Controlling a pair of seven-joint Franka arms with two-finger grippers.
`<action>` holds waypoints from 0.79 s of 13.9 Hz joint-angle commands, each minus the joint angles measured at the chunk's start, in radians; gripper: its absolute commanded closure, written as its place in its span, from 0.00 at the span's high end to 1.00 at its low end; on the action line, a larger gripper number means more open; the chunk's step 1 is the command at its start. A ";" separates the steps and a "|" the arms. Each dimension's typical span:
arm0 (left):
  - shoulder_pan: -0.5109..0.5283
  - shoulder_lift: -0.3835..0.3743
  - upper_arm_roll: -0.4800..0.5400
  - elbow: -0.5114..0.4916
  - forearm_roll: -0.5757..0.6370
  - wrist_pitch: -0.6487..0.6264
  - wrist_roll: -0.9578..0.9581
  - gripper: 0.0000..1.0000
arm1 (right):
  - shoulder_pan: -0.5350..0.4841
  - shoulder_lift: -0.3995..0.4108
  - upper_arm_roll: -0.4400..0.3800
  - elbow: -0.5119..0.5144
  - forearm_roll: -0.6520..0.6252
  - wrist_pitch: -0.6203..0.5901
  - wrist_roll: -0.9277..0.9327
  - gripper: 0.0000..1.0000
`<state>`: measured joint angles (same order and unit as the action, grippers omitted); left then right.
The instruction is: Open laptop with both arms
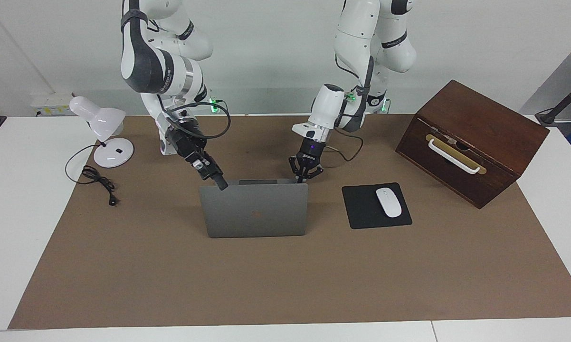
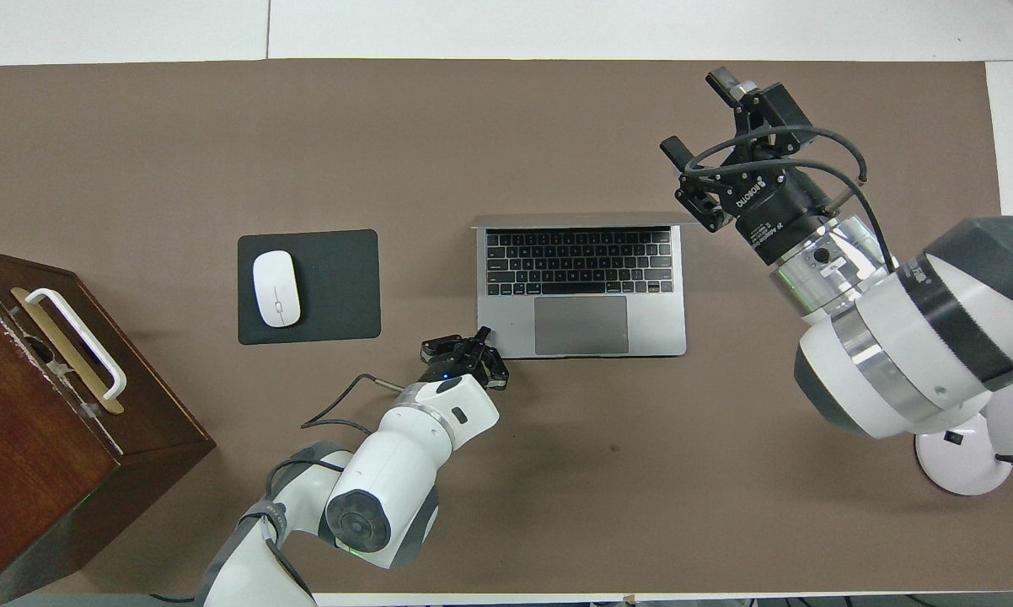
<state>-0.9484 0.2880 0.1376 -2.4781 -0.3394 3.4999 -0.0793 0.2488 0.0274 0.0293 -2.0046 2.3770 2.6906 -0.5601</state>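
Note:
The silver-grey laptop (image 1: 254, 211) stands open on the brown mat, with its lid about upright and the logo side turned away from the robots. The overhead view shows its keyboard and trackpad (image 2: 582, 287). My right gripper (image 1: 217, 180) is open. Its tip is just past the lid's top corner toward the right arm's end. In the overhead view the right gripper (image 2: 699, 116) has its fingers wide apart. My left gripper (image 1: 304, 176) points down at the base's corner nearest the robots, toward the left arm's end. It also shows in the overhead view (image 2: 477, 341).
A black mouse pad (image 1: 361, 209) with a white mouse (image 1: 388, 202) lies beside the laptop toward the left arm's end. A brown wooden box (image 1: 471, 140) with a white handle stands past it. A white desk lamp (image 1: 102, 133) and its cable (image 1: 98, 183) are at the right arm's end.

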 commanded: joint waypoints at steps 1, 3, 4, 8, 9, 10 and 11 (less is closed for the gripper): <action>-0.003 0.063 0.016 0.015 -0.027 0.004 0.029 0.00 | -0.011 0.011 0.006 0.015 0.037 0.002 -0.038 0.99; -0.003 0.063 0.016 0.015 -0.027 0.004 0.029 0.00 | -0.005 0.012 0.006 0.015 0.037 0.008 -0.038 0.99; -0.003 0.063 0.016 0.015 -0.027 0.004 0.029 0.00 | -0.005 0.014 0.006 0.015 0.037 0.008 -0.038 0.99; -0.003 0.063 0.016 0.015 -0.029 0.004 0.029 0.00 | -0.008 0.019 0.007 0.039 0.044 0.005 -0.037 0.99; -0.003 0.063 0.016 0.015 -0.029 0.004 0.029 0.00 | -0.008 0.020 0.007 0.052 0.051 0.002 -0.038 0.99; -0.003 0.063 0.017 0.015 -0.029 0.004 0.029 0.00 | -0.009 0.031 0.006 0.076 0.062 0.002 -0.038 0.99; -0.003 0.063 0.017 0.015 -0.029 0.004 0.029 0.00 | -0.014 0.043 0.006 0.105 0.065 0.002 -0.038 0.99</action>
<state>-0.9484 0.2881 0.1376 -2.4782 -0.3394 3.4999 -0.0787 0.2490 0.0346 0.0293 -1.9649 2.4003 2.6907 -0.5601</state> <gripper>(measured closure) 0.991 0.000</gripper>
